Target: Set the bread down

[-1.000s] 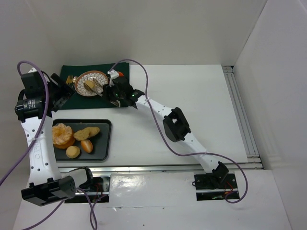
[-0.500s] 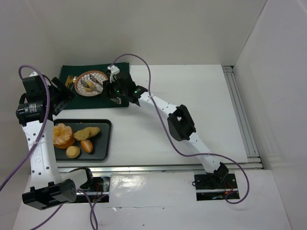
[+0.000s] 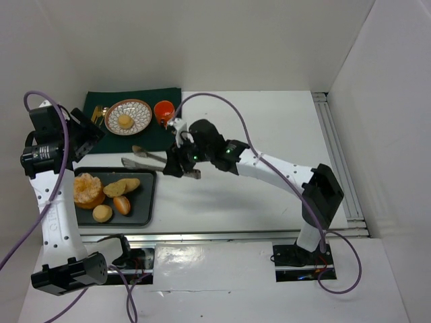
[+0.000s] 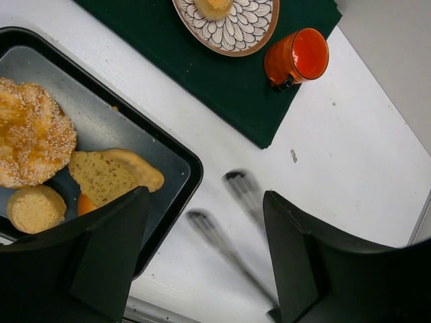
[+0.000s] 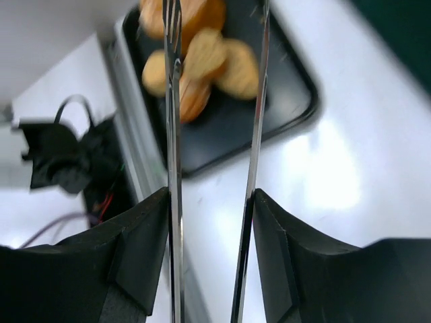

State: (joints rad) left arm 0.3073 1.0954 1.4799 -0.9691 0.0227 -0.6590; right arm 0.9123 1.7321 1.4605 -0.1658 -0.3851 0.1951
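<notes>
Seemingly tongs, blurred, in right hand.

1 round tan bun on patterned plate; other rolls, oval golden, reddish-brown, round tan, in black tray.

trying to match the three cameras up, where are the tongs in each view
Top external: tongs centre-left, tips just beyond the far edge of the black tray.
Left wrist: blurred, lower middle, right of the tray.
Right wrist: two metal arms running up the middle, tips over the tray.
Shared landmark: the black tray.
</notes>
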